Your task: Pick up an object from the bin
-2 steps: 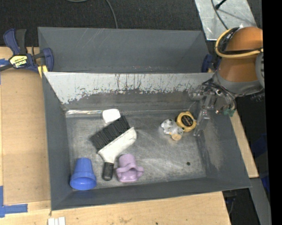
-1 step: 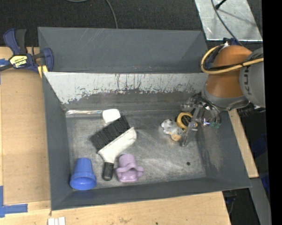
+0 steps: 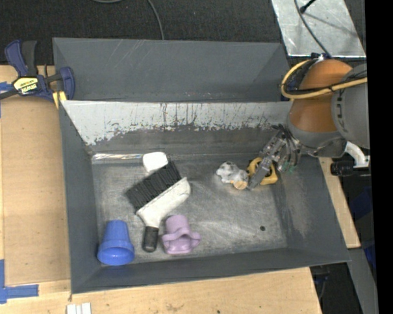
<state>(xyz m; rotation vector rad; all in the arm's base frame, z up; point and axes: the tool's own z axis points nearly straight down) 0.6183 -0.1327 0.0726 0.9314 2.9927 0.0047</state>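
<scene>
gripper [image 3: 257, 175] sits low at the right side of the bin [image 3: 182, 131], on a yellow piece [image 3: 269, 176]; whether it is apart or clamped on it, cannot tell. a good grasp wants it centred on the yellow piece, clear of the whitish crumpled lump [image 3: 231, 175] just beside, then a straight lift. counts: one brush [image 3: 160, 192], one blue cup [image 3: 115, 243], one purple toy [image 3: 178, 234] (maybe a fitting), one white block [image 3: 154, 161], one black cylinder [image 3: 150, 238].

A black-bristled white brush [image 3: 160, 190], blue cup [image 3: 116, 243], purple toy [image 3: 178, 234], black cylinder [image 3: 150, 238] and white block [image 3: 154, 161] lie together.
</scene>
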